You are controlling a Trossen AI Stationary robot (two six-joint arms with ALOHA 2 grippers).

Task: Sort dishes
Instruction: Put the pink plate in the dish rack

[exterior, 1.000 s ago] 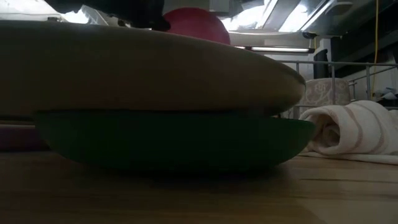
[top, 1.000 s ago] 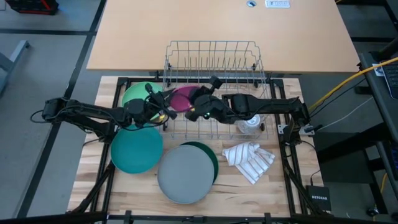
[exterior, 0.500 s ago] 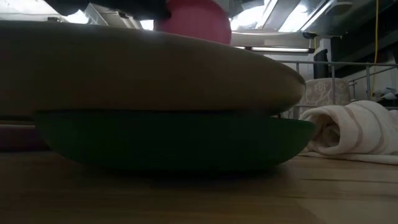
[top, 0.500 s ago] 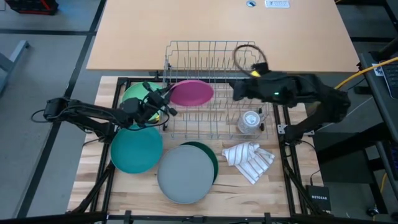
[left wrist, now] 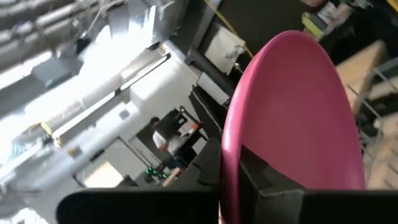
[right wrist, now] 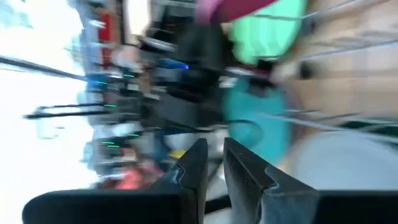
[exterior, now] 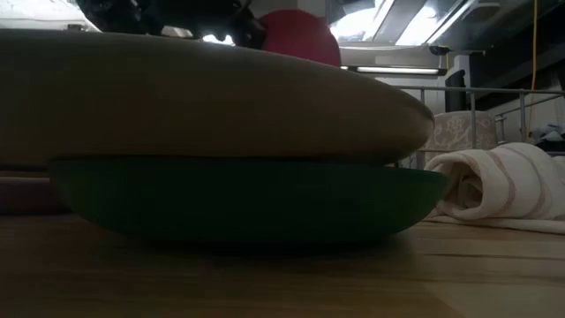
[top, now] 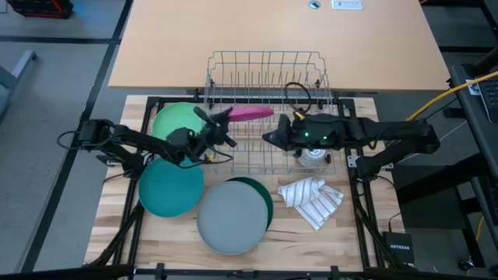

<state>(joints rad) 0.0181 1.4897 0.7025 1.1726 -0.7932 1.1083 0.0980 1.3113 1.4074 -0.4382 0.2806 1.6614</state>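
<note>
My left gripper point(top: 222, 128) is shut on a pink plate point(top: 250, 113), held on edge above the left part of the wire dish rack point(top: 268, 85). The plate fills the right-centre part of the left wrist view point(left wrist: 298, 118) and peeks over the stack in the low view point(exterior: 300, 35). My right gripper point(top: 270, 139) hovers over the rack's middle, pointing toward the table's left; its fingers point(right wrist: 196, 165) stand slightly apart with nothing between them. A light green plate point(top: 173, 120) and a teal plate point(top: 170, 188) lie flat on the table. A grey plate point(top: 229, 218) lies on a dark green one point(top: 263, 194). My left gripper pinches the pink plate's rim point(left wrist: 225, 146) between its two fingers, one on each face. The fingers come from the table's left, roughly level and tipped a little upward. The plate is lifted clear of the rack and stands nearly upright on edge, reaching sideways beyond the fingers.
A small whitish patterned cup point(top: 313, 152) stands in the rack's right part, under my right arm. A rolled white striped cloth point(top: 311, 201) lies near the right front. A tan tabletop point(top: 272, 31) lies beyond the rack.
My left gripper has rolled and moved toward the rack, tipping the pink plate from face-up to nearly on edge. My right gripper has left the plate, swung up toward the far right, then come back over the rack's middle, rolling as it went.
</note>
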